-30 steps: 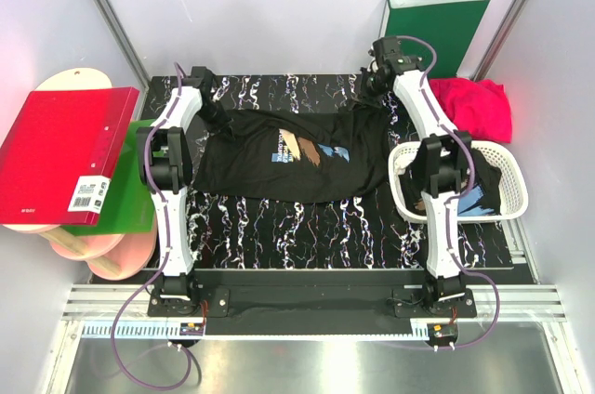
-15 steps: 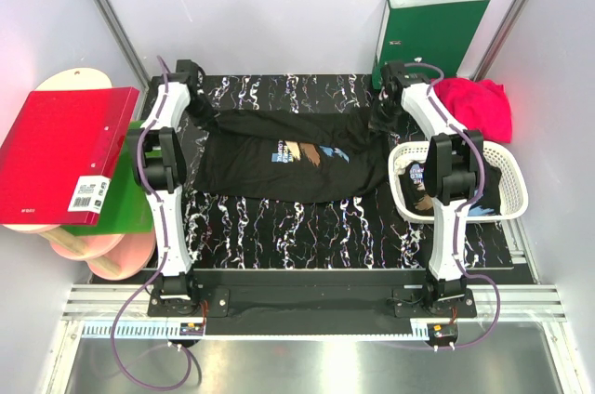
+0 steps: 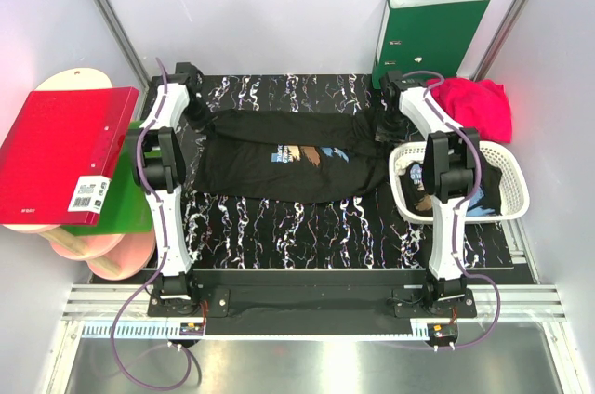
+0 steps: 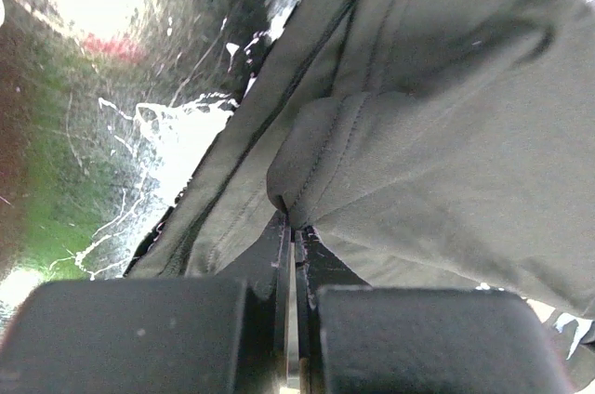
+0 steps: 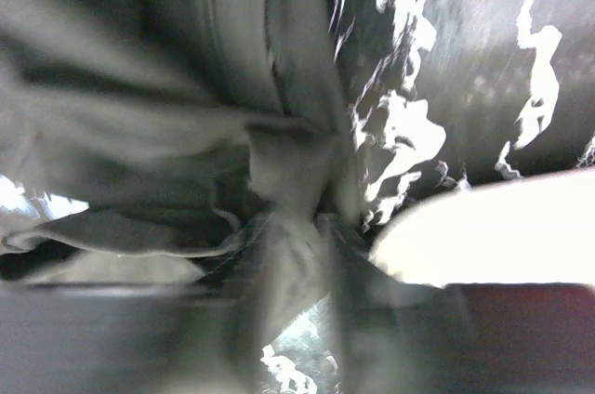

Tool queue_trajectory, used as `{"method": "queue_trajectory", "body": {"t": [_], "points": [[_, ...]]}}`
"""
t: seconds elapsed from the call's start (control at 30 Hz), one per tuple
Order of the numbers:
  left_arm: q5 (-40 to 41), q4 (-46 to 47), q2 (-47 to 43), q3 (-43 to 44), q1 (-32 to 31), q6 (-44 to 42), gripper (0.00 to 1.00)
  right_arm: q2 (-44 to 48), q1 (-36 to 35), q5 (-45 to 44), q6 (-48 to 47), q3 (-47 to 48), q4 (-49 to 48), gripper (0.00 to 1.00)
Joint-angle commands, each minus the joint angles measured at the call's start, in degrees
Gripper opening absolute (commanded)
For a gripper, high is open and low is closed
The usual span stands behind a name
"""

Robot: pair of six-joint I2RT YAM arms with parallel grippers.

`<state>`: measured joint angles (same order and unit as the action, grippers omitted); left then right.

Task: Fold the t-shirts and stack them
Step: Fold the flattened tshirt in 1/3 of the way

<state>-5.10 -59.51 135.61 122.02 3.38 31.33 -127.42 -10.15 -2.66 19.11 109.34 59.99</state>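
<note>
Holds the black t-shirt (image 3: 288,157) stretched flat across the far middle of the desk (image 3: 279,231), print up. Grips its far-left corner in the left jaws, clamped narrow on a fold of cloth. Releases its far-right corner from the right jaws, cloth bunched between them, though blurred. Shows the crimson-pink t-shirt (image 3: 479,106) heaped behind the white basket (image 3: 398,185), with a second black t-shirt (image 3: 493,180) inside that.

Robot lab test cell, plain white walls (image 3: 279,4), metal corner posts (image 3: 106,15), two arms (image 3: 169,199) bolted to a rail (image 3: 521,299), marbled table (image 3: 279,227)
</note>
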Motion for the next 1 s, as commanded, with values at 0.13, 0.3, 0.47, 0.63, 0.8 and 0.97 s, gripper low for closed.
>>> {"method": "queue_trajectory", "body": {"t": [0.13,0.3,0.47,0.63,0.8,0.97], "points": [[-0.26,-1.67,-0.34,-2.22,0.05,-1.36,0.64,-0.13,0.04,-10.70,-3.29,8.17,2.33,1.00],[-1.66,-1.58,-3.24,-4.07,-0.74,-2.50,0.93,4.63,-0.04,-6.58,-2.86,7.12,-3.46,1.00],[-3.42,-0.97,-5.71,-5.03,-1.97,-2.24,0.94,5.08,0.04,0.80,-1.54,5.27,-11.55,1.00],[-4.47,-0.44,-6.41,-4.86,-2.67,-1.89,0.94,-2.02,-0.30,7.65,0.83,12.71,-14.02,0.93],[-4.74,-0.44,-5.27,-5.12,-2.67,-2.24,0.94,-9.94,-1.62,11.35,1.01,25.53,-12.53,0.87],[-4.83,-0.44,-4.83,-4.95,-2.67,-2.15,0.94,-19.09,-2.59,11.89,1.80,37.68,-7.26,0.67]]}}
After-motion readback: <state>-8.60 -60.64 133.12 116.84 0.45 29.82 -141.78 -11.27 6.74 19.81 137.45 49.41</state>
